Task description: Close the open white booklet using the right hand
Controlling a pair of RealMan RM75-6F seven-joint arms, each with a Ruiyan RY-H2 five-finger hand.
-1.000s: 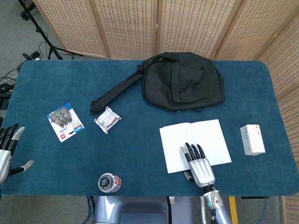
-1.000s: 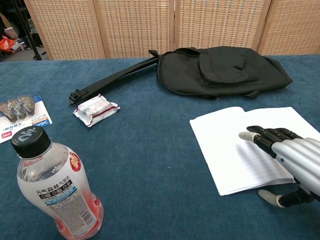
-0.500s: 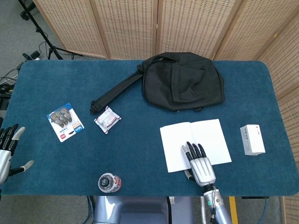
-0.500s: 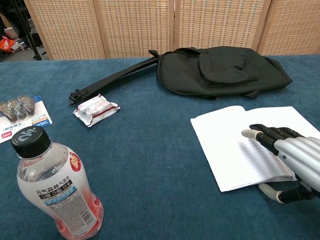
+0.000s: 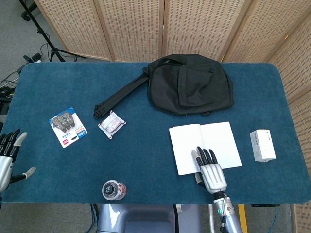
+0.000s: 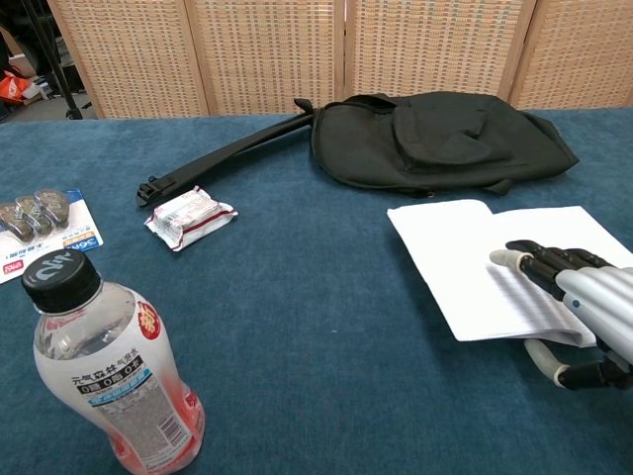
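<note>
The open white booklet [image 5: 204, 141] [image 6: 465, 257] lies tilted, its near edge raised off the blue table, right of centre, with both lined pages showing. My right hand [image 5: 211, 172] [image 6: 584, 307] rests on its near edge around the middle fold. The fingers lie stretched out and flat on the paper. The thumb curls just off the front edge of the page; I cannot tell whether it touches the paper. My left hand [image 5: 9, 155] hovers at the table's front left corner with its fingers spread and nothing in it; the chest view does not show it.
A black bag [image 5: 189, 85] [image 6: 435, 139] with a long strap lies just behind the booklet. A white box [image 5: 262, 144] sits to the booklet's right. A plastic bottle [image 5: 114, 189] [image 6: 109, 366] stands at the front. A small wrapped packet [image 5: 112, 124] and a blister card [image 5: 68, 126] lie left.
The booklet has lifted at its near edge and shifted a little to the right and away from me under my right hand. The hand moved right with it, and its thumb now shows off the front edge.
</note>
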